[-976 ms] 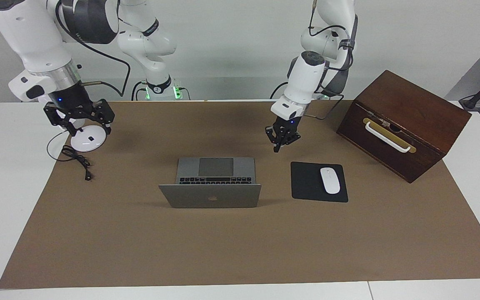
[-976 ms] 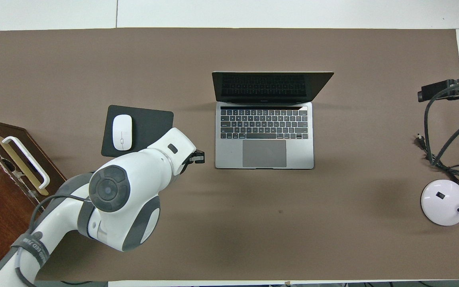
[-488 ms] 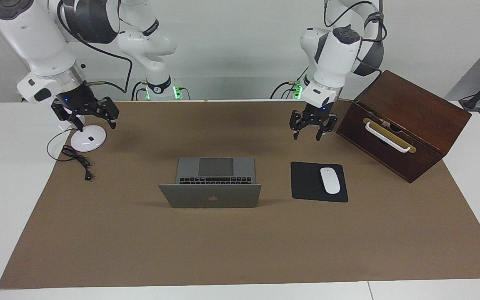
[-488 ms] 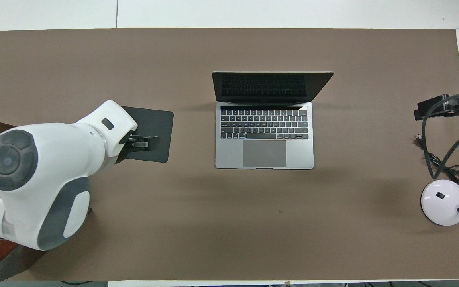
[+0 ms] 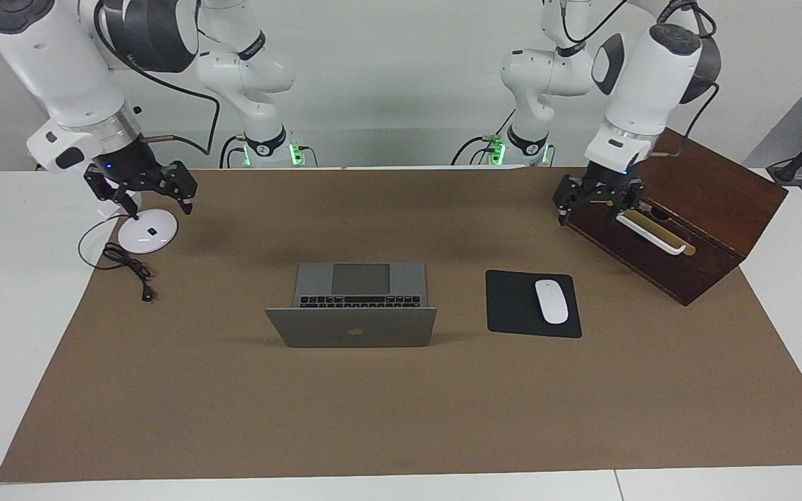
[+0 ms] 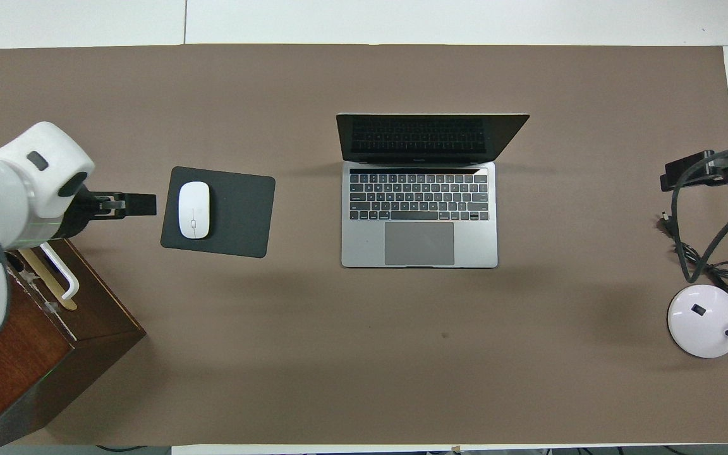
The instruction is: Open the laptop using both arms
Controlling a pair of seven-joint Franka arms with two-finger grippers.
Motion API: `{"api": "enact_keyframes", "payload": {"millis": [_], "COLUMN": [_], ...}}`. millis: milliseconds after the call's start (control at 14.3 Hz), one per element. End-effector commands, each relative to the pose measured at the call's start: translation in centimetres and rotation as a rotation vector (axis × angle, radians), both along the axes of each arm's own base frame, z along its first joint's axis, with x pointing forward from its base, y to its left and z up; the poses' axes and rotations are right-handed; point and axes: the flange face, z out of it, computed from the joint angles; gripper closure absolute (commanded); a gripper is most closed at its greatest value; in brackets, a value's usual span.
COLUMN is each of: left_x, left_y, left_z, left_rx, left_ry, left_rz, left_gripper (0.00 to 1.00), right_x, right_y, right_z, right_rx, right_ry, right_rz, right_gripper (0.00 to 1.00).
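Facing view: the silver-grey metal laptop [image 5: 351,303] is standing open mid-mat, so the opening looks done. The left gripper [image 5: 599,206], jaws spread and empty, is hanging over the dark wooden box [image 5: 679,209]; the right gripper [image 5: 142,189], jaws spread, is hovering off to one side of the round white lamp base [image 5: 147,235].

Overhead view: the laptop [image 6: 419,215] is showing black keys and smooth trackpad, beside the flat black mouse pad [image 6: 237,212]. Next, both arms probably just need parking.

The laptop [image 5: 351,306] stands open on the surface [image 5: 401,410], left gripper [image 5: 599,207] over the wooden box [image 5: 679,209], right gripper [image 5: 154,198] near the lamp.
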Motion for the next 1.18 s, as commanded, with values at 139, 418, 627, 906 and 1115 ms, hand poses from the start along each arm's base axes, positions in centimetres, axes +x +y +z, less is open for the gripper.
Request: {"api": "enact_keyframes", "payload": {"millis": [139,418,627,906,1115], "left_x": [0.3,1.6,3.4,3.7,3.0], "left_y": [6.2,9.2,9.3,8.5,7.2], "left_z": [1.8,4.6,8.2,9.0,8.4], "left_rx": [0.026,0.034,0.037,0.033,0.042], "left_ry": [0.006,0.027,0.053,0.122,0.173], "left_rz": [0.066,0.085,0.086,0.074,0.048], "left_gripper": [0.0,0.0,0.0,0.0,0.0], "right_x": [-0.8,-0.7,-0.8,-0.8,-0.9], "right_y": [0.1,0.4,0.4,0.4,0.5], "right_z": [0.2,0.2,0.3,0.4,0.7], "right_rx": [-0.01,-0.008,-0.008,-0.007,-0.007], "right_ry": [-0.002,-0.006,-0.009,-0.002,0.01], "right_rz": [-0.005,-0.005,-0.007,-0.005,-0.002], "right_gripper": [0.04,0.04,0.04,0.04,0.04]}}
